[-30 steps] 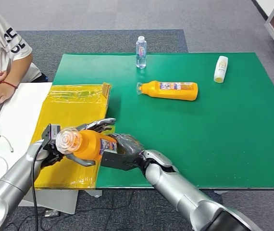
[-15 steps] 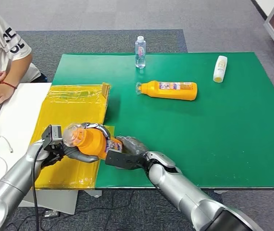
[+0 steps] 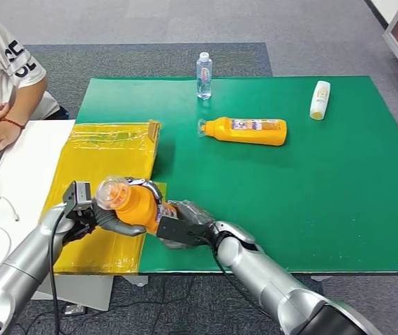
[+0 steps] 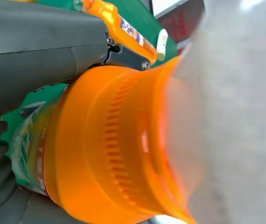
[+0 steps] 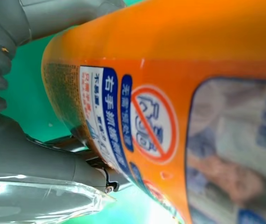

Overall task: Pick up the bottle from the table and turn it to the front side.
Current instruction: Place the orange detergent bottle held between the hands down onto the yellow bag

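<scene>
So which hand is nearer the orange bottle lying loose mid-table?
Right. The right hand sits at the table's near edge, on the loose bottle's side; the left hand is farther off, over the yellow sheet.

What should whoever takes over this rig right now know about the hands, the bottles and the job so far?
Left robot hand: grips the neck end of the orange bottle.
Right robot hand: grips its base end.
The bottle is off the table, lying level over the edge of the yellow bag, clear cap towards the left arm.
Done: pickup.
Left: the turn to the front; the right wrist view shows a warning label.
A second orange bottle lies on the green mat.
</scene>
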Controlling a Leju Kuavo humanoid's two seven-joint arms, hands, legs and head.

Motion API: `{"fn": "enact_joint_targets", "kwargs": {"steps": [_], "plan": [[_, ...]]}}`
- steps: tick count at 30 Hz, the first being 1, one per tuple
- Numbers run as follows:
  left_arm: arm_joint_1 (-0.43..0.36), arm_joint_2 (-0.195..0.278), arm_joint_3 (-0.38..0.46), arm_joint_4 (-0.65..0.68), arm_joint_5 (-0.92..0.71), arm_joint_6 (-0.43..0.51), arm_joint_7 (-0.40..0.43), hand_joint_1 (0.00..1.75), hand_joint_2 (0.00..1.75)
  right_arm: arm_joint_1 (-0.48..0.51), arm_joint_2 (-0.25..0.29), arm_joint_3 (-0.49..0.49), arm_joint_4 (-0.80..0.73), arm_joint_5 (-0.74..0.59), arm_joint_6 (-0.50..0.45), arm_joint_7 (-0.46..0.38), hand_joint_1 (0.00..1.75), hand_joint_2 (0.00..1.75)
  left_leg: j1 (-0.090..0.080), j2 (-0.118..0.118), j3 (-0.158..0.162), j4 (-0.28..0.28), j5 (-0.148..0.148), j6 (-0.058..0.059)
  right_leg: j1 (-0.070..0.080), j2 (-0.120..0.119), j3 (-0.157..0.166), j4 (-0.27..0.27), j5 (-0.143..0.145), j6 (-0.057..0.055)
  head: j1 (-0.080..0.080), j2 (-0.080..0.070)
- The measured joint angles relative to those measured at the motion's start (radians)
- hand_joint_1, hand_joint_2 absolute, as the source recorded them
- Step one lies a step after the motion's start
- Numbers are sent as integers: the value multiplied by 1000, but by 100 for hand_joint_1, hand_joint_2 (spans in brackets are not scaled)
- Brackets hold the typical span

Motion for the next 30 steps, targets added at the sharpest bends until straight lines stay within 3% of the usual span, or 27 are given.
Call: {"fn": "enact_joint_targets", "kwargs": {"steps": [11,21,24,30], "plan": [[19,-17,12,-64,-8,3,-1,175,175,42,-17,-119,6,-194,107,-64,0,175,0,0,0,0,0,0,0,0,1,0,0,0,0,0],[37,-16,16,-131,-38,45,-2,175,175,69,-46,-201,3,-282,124,-76,0,175,0,0,0,0,0,0,0,0,1,0,0,0,0,0],[33,-10,11,-140,-87,116,-3,175,175,76,-57,-236,-7,-337,124,-94,0,175,0,0,0,0,0,0,0,0,1,0,0,1,0,0],[7,31,-26,-115,-275,355,33,175,175,147,-114,-380,-119,-445,122,-133,0,175,0,0,0,0,0,0,0,0,1,0,1,1,0,0]]}}
